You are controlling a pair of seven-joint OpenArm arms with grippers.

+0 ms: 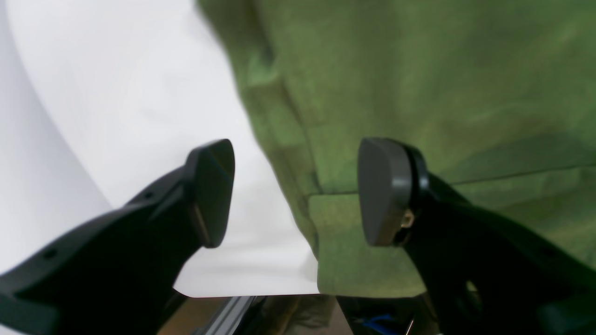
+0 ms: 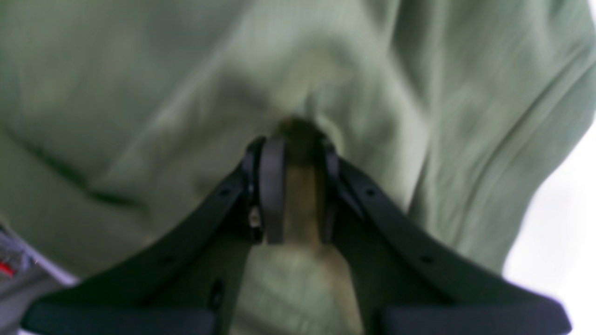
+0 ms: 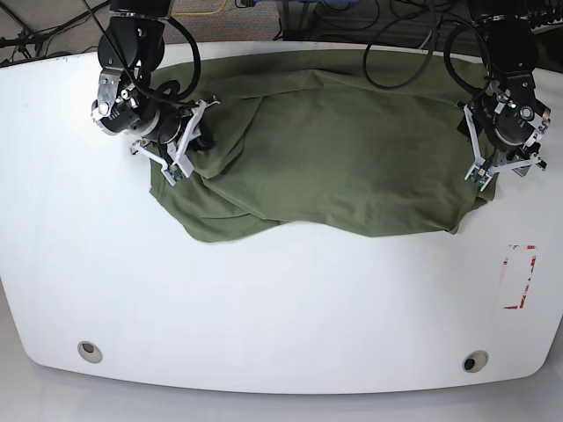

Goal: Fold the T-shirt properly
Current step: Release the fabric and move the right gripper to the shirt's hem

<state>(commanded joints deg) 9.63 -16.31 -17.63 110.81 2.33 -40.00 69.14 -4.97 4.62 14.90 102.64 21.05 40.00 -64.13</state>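
Note:
The olive-green T-shirt (image 3: 334,158) lies spread and rumpled across the far half of the white table (image 3: 264,299). In the base view my right gripper (image 3: 186,141) is at the shirt's left end. The right wrist view shows that gripper (image 2: 300,186) nearly shut just over a bunched fold of the T-shirt (image 2: 139,93), with no cloth held between the pads. My left gripper (image 3: 493,174) hovers over the shirt's right edge. In the left wrist view it (image 1: 298,193) stands open, one fingertip over the table (image 1: 116,93), the other over the T-shirt (image 1: 419,93) near a hemmed corner.
A red-and-white marking (image 3: 519,277) lies on the table at the right. Two round fittings (image 3: 88,350) (image 3: 475,361) sit near the front edge. Cables (image 3: 396,35) trail behind the table's far edge. The table's edge (image 1: 242,296) runs just below my left fingers.

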